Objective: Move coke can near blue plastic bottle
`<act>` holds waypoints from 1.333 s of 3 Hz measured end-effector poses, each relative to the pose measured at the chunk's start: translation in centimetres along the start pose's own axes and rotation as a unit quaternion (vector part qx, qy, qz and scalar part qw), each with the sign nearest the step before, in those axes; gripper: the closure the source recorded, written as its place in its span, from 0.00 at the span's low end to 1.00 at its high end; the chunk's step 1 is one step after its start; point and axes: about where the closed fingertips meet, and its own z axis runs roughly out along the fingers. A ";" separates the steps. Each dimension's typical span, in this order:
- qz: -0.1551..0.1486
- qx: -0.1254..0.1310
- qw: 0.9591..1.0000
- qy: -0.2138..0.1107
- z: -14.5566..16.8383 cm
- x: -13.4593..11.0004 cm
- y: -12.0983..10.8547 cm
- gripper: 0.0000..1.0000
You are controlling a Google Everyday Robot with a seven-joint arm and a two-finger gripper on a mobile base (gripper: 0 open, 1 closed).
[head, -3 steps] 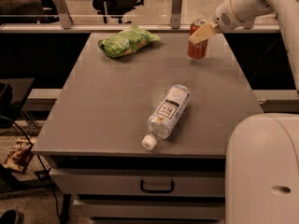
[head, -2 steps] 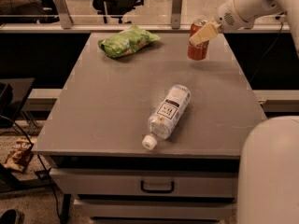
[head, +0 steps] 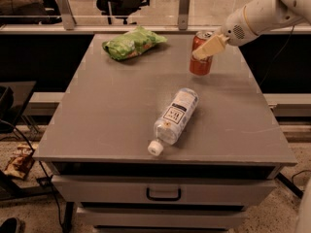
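Note:
The coke can [head: 200,62], red-orange with a silver top, is tilted and held just above the grey table [head: 116,110] right of centre. My gripper [head: 208,46] reaches in from the upper right and is shut on the can's upper part. The blue plastic bottle [head: 175,118], clear with a white cap and white label, lies on its side near the table's middle front, its cap pointing to the front edge. The can is a short way behind the bottle, apart from it.
A green crinkly snack bag [head: 132,42] lies at the table's back left. A drawer with a handle [head: 163,194] sits under the tabletop. A railing and chairs stand behind the table. The robot's white arm [head: 265,13] crosses the upper right.
The gripper has carried the can forward and a little left from the table's back right, closer to the bottle. The bottle and the bag have not moved.

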 end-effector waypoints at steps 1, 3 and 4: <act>-0.012 -0.015 1.000 -0.003 0.1 0.6 2.7 1.00; -0.042 -0.031 0.999 -0.003 0.3 0.9 6.7 0.79; -0.048 -0.039 0.998 0.002 0.6 1.1 7.5 0.55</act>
